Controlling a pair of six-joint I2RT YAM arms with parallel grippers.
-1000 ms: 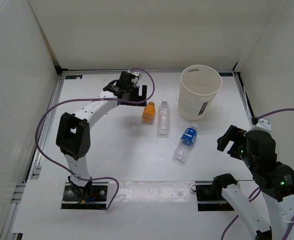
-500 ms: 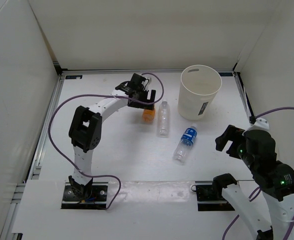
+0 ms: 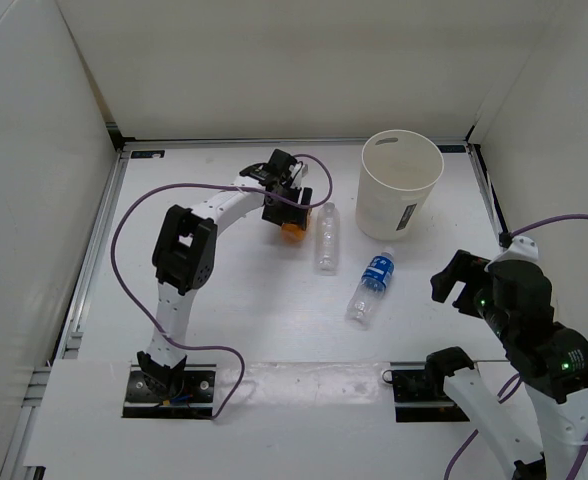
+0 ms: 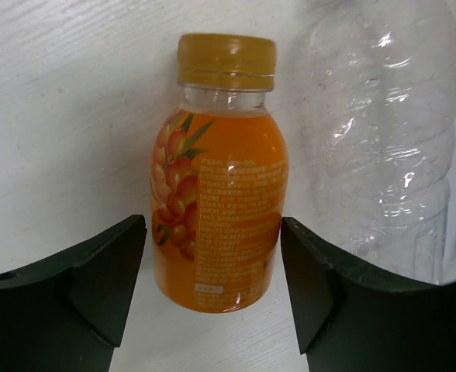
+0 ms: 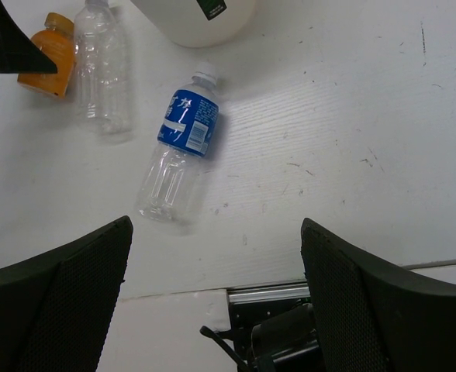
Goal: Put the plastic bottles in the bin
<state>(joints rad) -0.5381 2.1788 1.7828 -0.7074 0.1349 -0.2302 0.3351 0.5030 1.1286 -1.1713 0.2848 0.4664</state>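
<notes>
On the white table [image 3: 224,320], your left gripper [image 4: 212,229] straddles the orange bottle [image 4: 220,194], cap pointing away; fingers [image 4: 96,287] close at its sides, maybe touching.

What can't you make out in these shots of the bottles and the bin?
Orange bottle, top view: mostly under the left gripper.
Contact, left wrist view: fingers too close to tell whether they press it.
Clear bottle, left wrist view: cut by the top edge.
Bin, right wrist view: cut by the top edge.
</notes>
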